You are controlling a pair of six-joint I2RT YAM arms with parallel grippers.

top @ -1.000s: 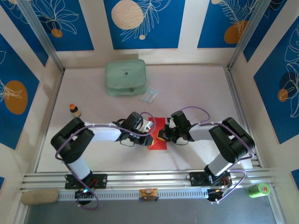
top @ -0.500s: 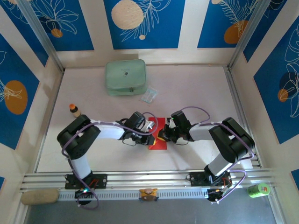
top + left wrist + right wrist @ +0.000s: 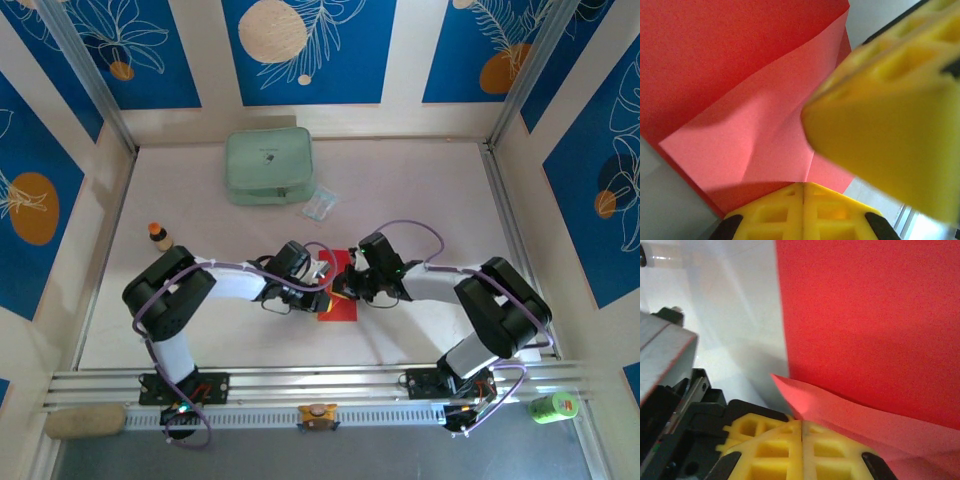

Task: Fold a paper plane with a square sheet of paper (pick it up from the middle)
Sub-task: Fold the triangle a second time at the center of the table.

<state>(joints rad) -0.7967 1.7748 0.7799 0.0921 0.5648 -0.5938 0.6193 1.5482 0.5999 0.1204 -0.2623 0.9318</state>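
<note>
Left gripper [image 3: 803,192]: fingers closed tight on a raised flap of the red sheet of paper [image 3: 339,303], at the sheet's 9 o'clock edge. Right gripper [image 3: 801,429]: closed on nothing, over the middle of the sheet, the two nearly touching. Sheet: partly folded, lying in the middle of the table [image 3: 430,210]. Handling, as judged: carry the flap over with both arms together, line up the edges, then press the crease; opposing pulls could tear it.
</note>
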